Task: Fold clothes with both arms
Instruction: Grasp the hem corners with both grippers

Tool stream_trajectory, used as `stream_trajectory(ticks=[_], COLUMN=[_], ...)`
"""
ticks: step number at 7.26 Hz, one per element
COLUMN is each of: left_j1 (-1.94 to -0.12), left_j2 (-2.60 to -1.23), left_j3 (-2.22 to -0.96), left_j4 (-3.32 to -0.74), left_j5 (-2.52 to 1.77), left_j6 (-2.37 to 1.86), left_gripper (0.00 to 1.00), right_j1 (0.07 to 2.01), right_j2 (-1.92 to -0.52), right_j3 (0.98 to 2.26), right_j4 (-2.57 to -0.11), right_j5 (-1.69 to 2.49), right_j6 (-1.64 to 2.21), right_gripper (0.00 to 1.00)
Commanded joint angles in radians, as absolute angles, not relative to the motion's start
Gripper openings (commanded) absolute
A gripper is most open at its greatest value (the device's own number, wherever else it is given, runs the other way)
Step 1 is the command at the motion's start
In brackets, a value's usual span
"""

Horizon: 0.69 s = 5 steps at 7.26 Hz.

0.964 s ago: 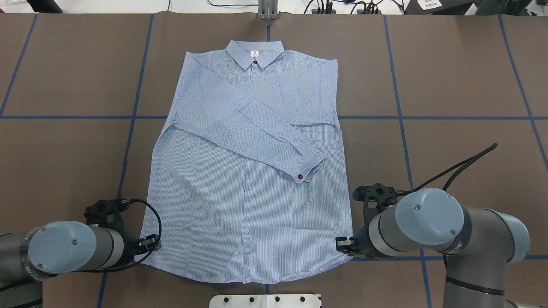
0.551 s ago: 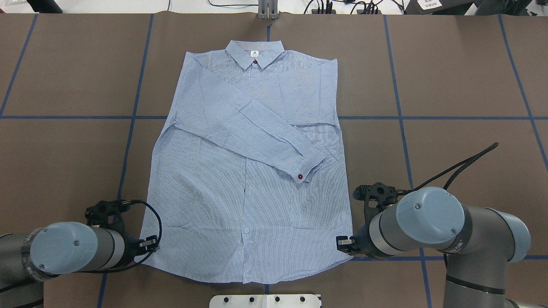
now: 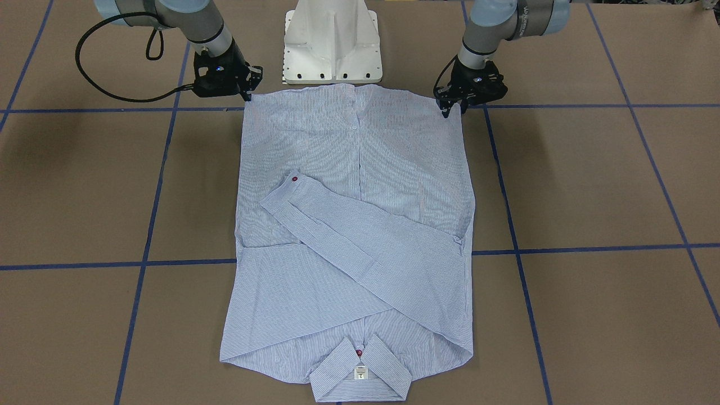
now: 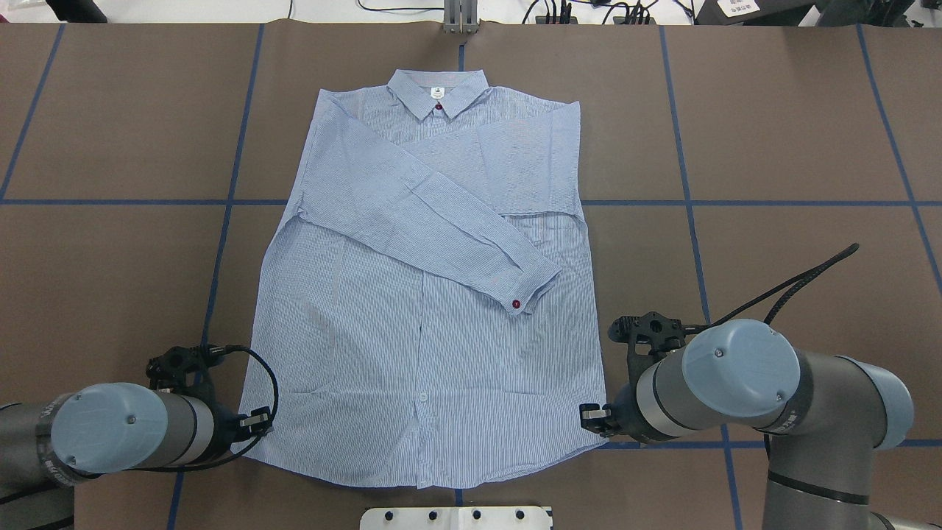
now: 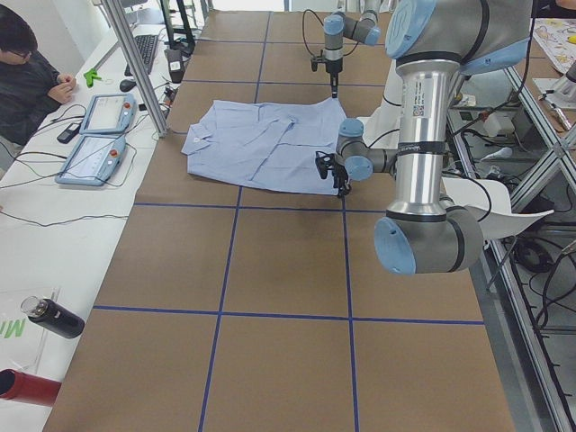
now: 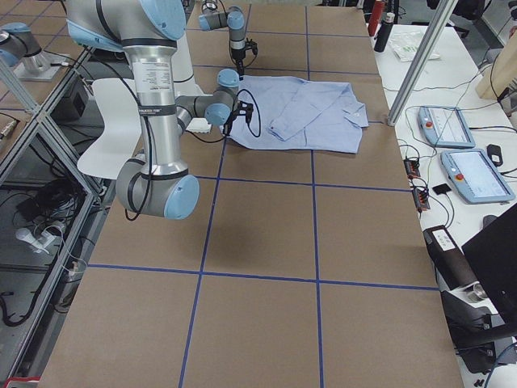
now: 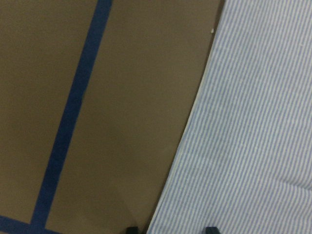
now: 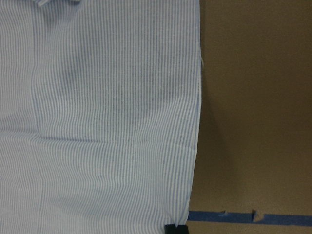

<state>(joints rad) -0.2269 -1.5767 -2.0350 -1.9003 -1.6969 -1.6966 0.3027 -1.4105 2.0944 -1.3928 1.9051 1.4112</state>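
Striped shirt (image 4: 419, 353) lay flat on brown table (image 4: 795, 125) gridded with blue tape (image 4: 773, 202), left gripper (image 3: 453, 108) fingers seemingly spread astride 1 hem corner, right gripper (image 3: 247, 95) at the other, grip too hidden to judge, person (image 5: 22, 76) at white side bench (image 5: 45, 234).

Lighting: bright, even, from above. Broad soft shadows lie on the tabletop (image 3: 562, 185) outboard of the right claw (image 3: 247, 94). Fixed views are sharp. Wrist views are dimmer; the one ahead of the left claw (image 3: 453, 109) is slightly blurred.

Print on the shirt (image 4: 412, 368) neck label (image 4: 437, 92) is illegible.
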Motion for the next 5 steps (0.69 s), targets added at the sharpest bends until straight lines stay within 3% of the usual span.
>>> stream_trajectory(ticks=[1,5], left_j1=[-0.227,-0.221], left_j2=[-1.577,-1.58], left_j3=[-2.046,-2.054], left_j4=[-1.899,-1.876], left_j5=[-1.698,-1.7], left_j6=[-1.697,-1.698], left_gripper=[0.51,0.48], right_j1=[0.304,0.302], right_j2=[-1.411,-1.414], right_j3=[2.094,2.089], right_j4=[-1.393,-1.393], right_j5=[1.905,1.905], right_j6=[1.411,1.411], right_gripper=[0.0,0.0])
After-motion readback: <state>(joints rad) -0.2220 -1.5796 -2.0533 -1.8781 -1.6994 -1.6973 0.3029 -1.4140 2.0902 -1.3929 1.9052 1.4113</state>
